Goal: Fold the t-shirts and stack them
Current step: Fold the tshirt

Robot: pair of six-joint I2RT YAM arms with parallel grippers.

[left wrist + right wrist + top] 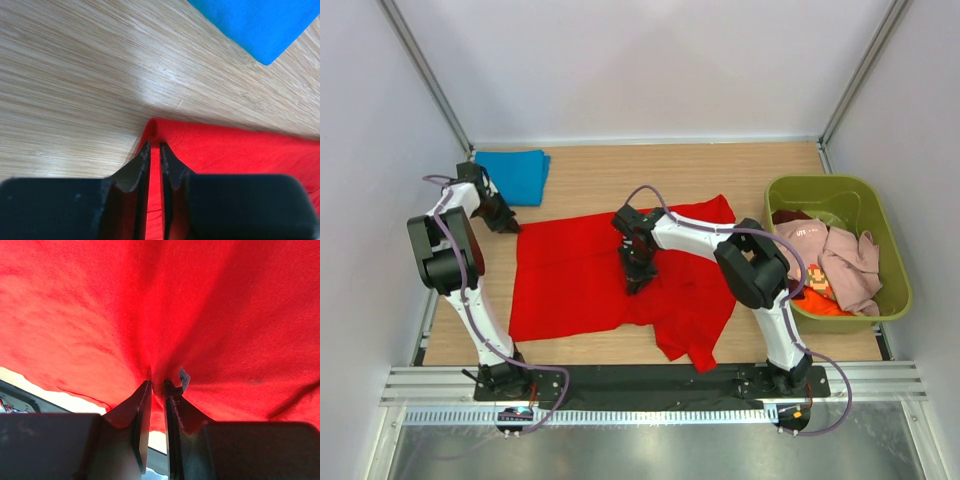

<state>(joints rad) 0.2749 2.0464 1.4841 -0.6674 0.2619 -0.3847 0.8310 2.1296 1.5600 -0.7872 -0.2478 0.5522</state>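
Note:
A bright red t-shirt (580, 275) lies spread over the middle of the wooden table. My left gripper (507, 224) is at its far left corner. In the left wrist view the jaws (154, 144) are nearly together, with the red cloth's rolled corner (153, 128) between them. My right gripper (634, 279) is over the shirt's middle. In the right wrist view it (157, 383) is nearly shut around a pinch of red cloth (165, 305), which tents upward from the fingertips. A folded blue t-shirt (516, 175) lies at the back left, and its corner (260, 25) shows in the left wrist view.
An olive-green bin (880, 215) stands at the right with pale pink (845, 260), orange (820, 303) and print (817, 282) t-shirts heaped inside. Bare wood (650, 175) runs behind the red shirt. White walls enclose the table on three sides.

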